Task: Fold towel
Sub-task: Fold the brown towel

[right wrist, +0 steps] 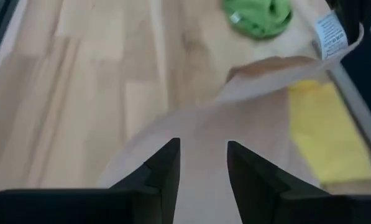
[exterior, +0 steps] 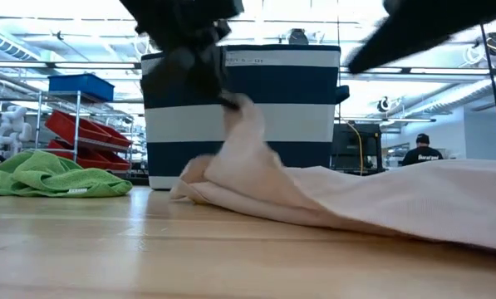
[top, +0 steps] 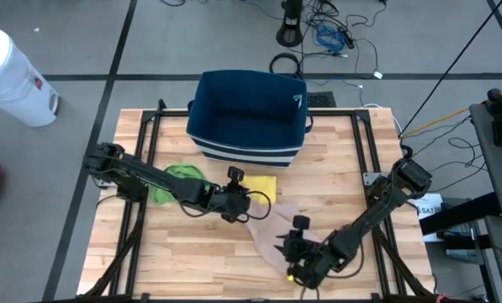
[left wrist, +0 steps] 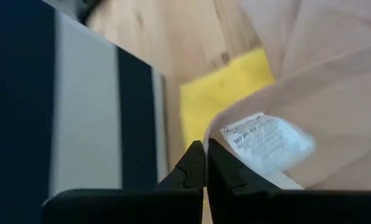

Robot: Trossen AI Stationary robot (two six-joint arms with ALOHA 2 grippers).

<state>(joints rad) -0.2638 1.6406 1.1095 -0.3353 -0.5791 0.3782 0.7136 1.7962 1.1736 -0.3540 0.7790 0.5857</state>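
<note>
Left gripper (top: 235, 204): fingers pressed together on a corner of the pale beige cloth towel (top: 277, 225), at the care label (left wrist: 267, 142), lifting that corner off the table near the middle, just in front of the bin. Right gripper (right wrist: 202, 163): fingers apart at a moderate gap, hovering over the towel's near edge at the front right of the table; the right wrist view shows cloth between and under the fingers, but no pinch is confirmed.

The towel lies spread and rumpled across the light wooden slatted table (top: 192, 261), running from the raised corner toward the right gripper.

Judgement on the step in hand: this appears to be securing a second hold before the fold. The right gripper should take a single layer at the matching edge and clamp fully before any lift. Both holds should then rise level, so that the cloth hangs flat and does not drag the yellow cloth along.

Count:
- one beige towel
- one flat yellow cloth (top: 261, 184), partly under the towel
- one crumpled green cloth (top: 177, 179)
- one navy and white striped fabric bin (top: 249, 116)
- two arms
</note>
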